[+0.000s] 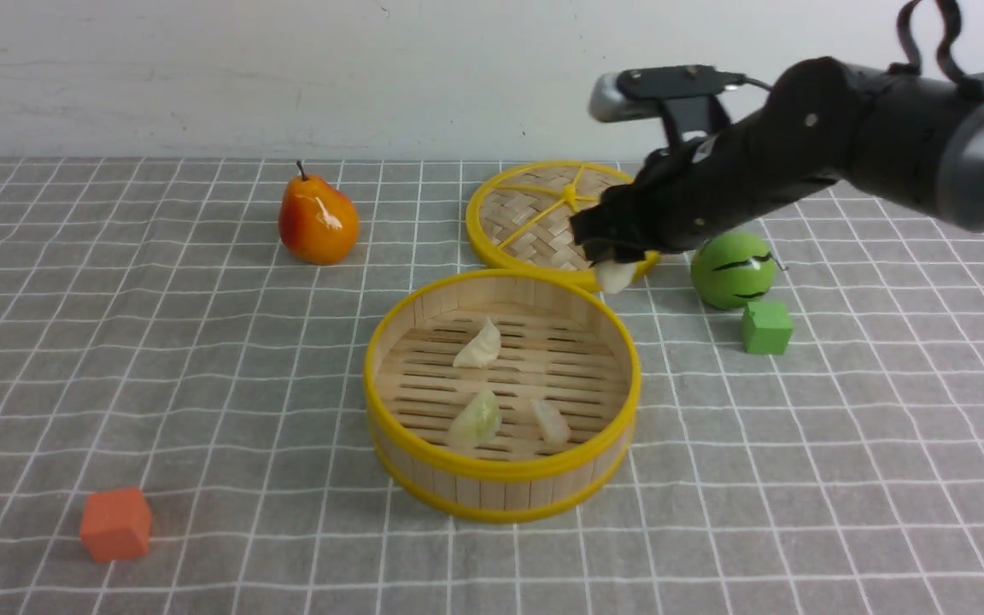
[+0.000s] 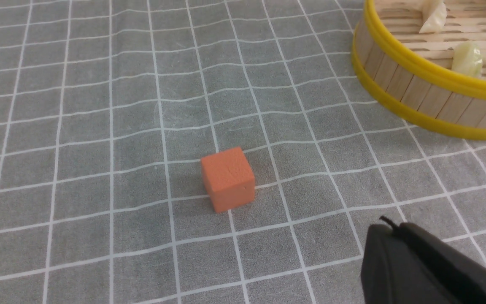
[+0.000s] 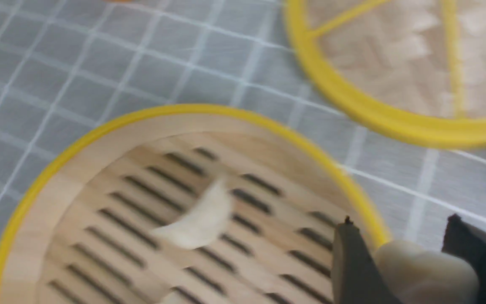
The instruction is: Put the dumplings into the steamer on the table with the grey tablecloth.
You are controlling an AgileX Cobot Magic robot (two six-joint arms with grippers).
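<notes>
Left gripper sat nearest you, well above the grey tablecloth, jaws pressed together on nothing, so it was out of this step. Cloth on the table was thin fabric, white grid, slightly wrinkled. Just past the gripper, the orange cube was a matte, grainy block, foam by the look, well apart from the work. Mid-field was the steamer: round, shallow, glossy yellow rims, upright wooden slats for the wall, slotted wooden floor. You had three inside: pale green dumpling and pinkish dumpling on the near side, cream-white dumpling further back, all small pleated crescents, smooth and probably rubbery. Right gripper was pinching the fourth dumpling, cream-white, between its black fingers, in the air at the steamer's far-right rim; just inside or just outside it, I couldn't tell. My read: three of four done, and the last needed bringing inward over the slats and letting go. Beyond that sat a green cube, a striped green ball, the flat woven disc with yellow spokes, partly hidden by the arm, and a glossy orange-red pear far left. None of those were your job.
</notes>
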